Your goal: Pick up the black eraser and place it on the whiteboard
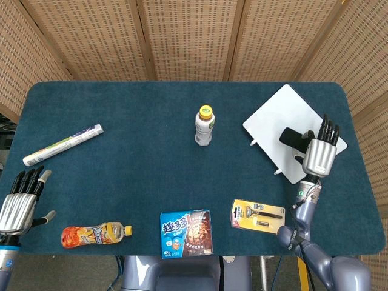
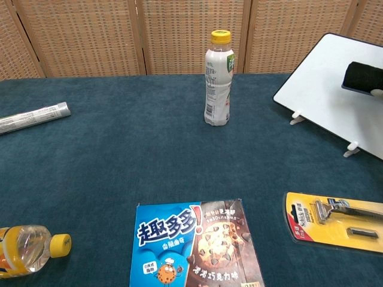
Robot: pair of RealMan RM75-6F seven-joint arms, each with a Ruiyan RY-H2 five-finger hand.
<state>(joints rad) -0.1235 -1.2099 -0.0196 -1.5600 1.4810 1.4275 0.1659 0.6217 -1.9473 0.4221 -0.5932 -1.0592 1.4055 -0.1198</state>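
The counter [image 1: 151, 121] was a big blue mat, and the whiteboard [image 1: 276, 118] sat tilted at its far right corner. The right robot hand [image 1: 319, 154] was over the board's near edge, apparently holding the black eraser [image 1: 294, 138], which stuck out to its left with its long axis running roughly across the board. The left robot hand [image 1: 18, 203] was way off at the near left corner, fingers spread, holding nothing. So I'd guess the work was all on the right one.
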